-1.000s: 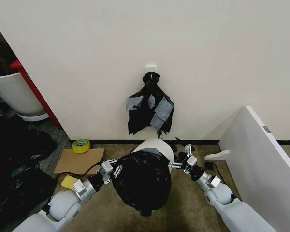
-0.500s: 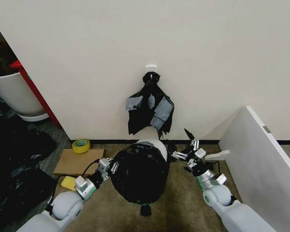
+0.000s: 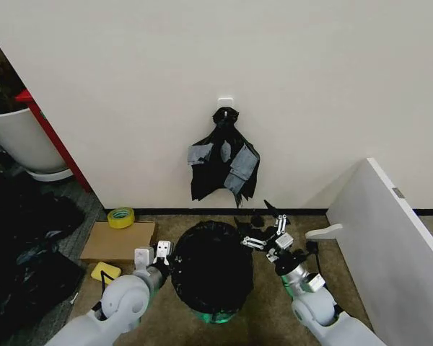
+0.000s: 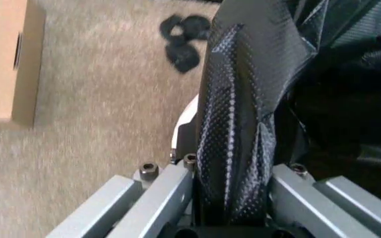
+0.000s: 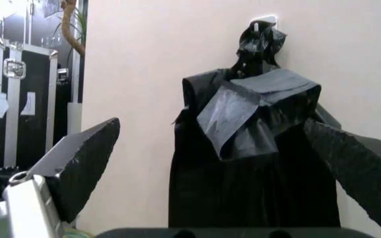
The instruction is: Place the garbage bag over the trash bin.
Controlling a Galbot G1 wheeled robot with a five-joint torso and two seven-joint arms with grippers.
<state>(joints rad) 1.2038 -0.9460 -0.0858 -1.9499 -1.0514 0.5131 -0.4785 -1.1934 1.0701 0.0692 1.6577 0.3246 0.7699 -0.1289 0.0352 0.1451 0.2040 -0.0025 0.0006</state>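
Bag (image 3: 211, 265), thin, slippery and best gripped at its rim, was seen draped over the bin (image 3: 215, 316), pinched by the left gripper (image 3: 159, 254), while the right gripper (image 3: 263, 234) was spread empty.

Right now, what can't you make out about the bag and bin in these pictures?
- Trash bin, head view: only its green-lit white base shows; the garbage bag hides the walls and rim.
- Left wrist view: the left gripper pinches bag plastic, which hides the bin.
- Right wrist view: the open right gripper faces the wall; the hanging bag's dark bottom is cut off.
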